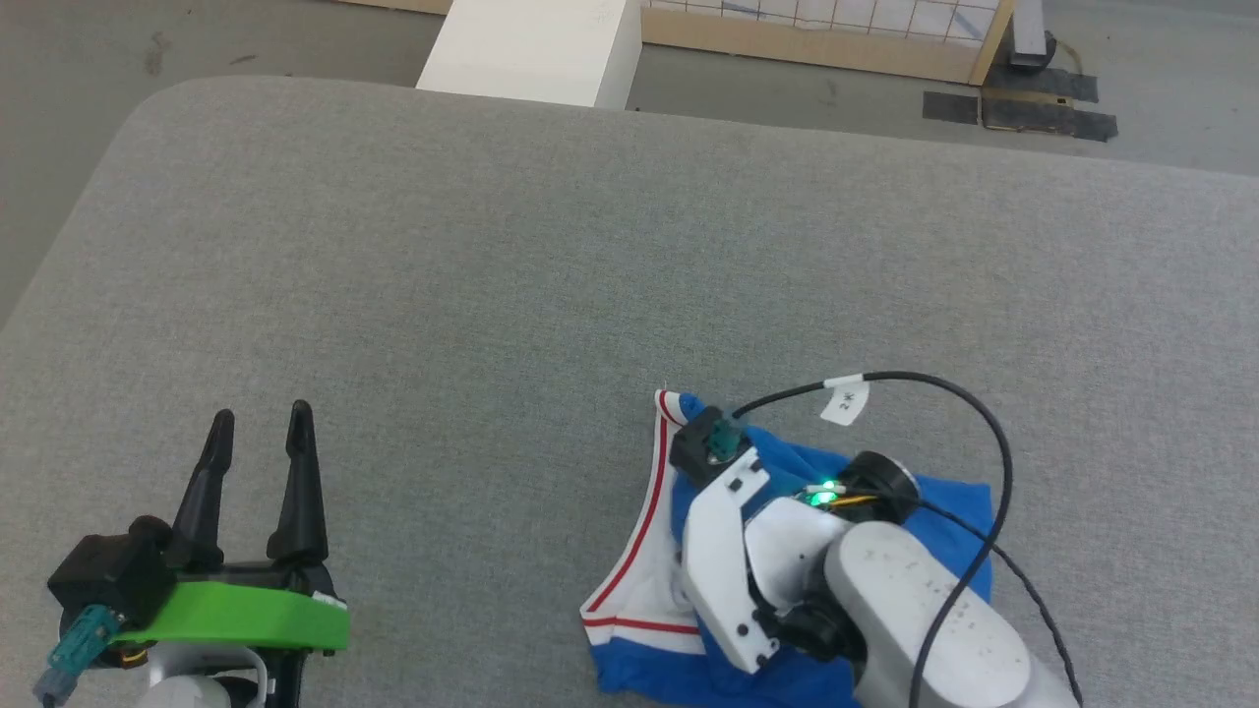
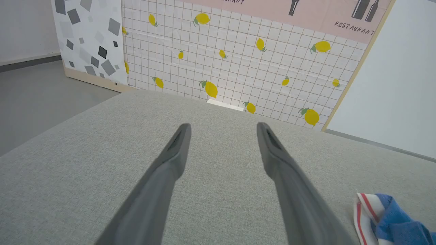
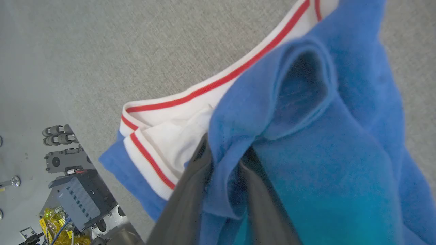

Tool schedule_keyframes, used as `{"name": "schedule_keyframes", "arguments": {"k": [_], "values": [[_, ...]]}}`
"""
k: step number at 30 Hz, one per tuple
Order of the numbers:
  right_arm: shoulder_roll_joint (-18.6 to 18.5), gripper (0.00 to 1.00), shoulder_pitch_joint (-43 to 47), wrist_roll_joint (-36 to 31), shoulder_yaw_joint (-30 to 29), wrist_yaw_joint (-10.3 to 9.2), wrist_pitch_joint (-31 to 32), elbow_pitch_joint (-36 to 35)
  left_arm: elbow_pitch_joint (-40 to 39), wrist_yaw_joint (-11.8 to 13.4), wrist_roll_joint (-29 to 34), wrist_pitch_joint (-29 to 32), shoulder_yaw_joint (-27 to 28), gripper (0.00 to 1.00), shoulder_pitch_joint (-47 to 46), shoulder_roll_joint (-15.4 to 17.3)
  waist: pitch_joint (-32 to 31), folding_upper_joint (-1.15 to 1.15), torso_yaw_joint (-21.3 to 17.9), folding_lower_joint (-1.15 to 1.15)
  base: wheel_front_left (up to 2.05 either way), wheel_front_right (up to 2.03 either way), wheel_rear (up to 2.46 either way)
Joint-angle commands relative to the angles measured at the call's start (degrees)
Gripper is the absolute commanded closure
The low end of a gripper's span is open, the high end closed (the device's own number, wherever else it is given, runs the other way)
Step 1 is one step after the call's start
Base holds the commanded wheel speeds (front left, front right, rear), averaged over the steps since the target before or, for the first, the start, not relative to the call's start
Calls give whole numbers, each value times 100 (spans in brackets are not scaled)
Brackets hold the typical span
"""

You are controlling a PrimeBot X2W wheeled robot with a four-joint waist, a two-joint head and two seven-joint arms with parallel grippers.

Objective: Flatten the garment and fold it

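The garment (image 1: 651, 588) lies crumpled on the grey padded surface (image 1: 492, 295), under the right arm (image 1: 925, 610). The head view hides the fingers behind that arm. The right wrist view shows the right gripper (image 3: 226, 148) pinching a blue fold beside the red-striped white trim. The left gripper (image 1: 262, 413), well left of the garment, is spread, holding nothing. Far beyond the garment stands a lemon-patterned panel (image 2: 238, 61).

The head camera looked steeply down on the tabletop (image 1: 492, 246). The left wrist camera faced low across it. The right wrist camera sat very near the garment (image 3: 340, 170), which all three views shared.
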Motion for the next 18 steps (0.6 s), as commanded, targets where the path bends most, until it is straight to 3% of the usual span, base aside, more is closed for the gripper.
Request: {"name": "schedule_keyframes", "arguments": {"k": [1,6,12,15,18], "values": [[17,0,-119,91,112,-9,-122,53,36,-36,-47,-22,-22,0,-106,0,-3,0,0,0,0,0,0],[19,0,-324,625,473,-9,-446,-17,102,-37,-32,-22,-66,0,-129,41,-84,0,-85,0,0,0,0],[19,0,-546,1314,690,-9,-871,-612,115,-38,-19,-22,-50,0,-26,58,-274,0,-298,0,0,0,0],[20,0,-547,1327,482,-9,-1040,-913,87,-35,-9,-22,-15,0,54,56,-372,0,-444,0,0,0,0],[20,0,-424,913,-79,-9,-1182,-1253,20,-19,26,-22,32,0,126,45,-456,0,-615,0,0,0,0]]}}
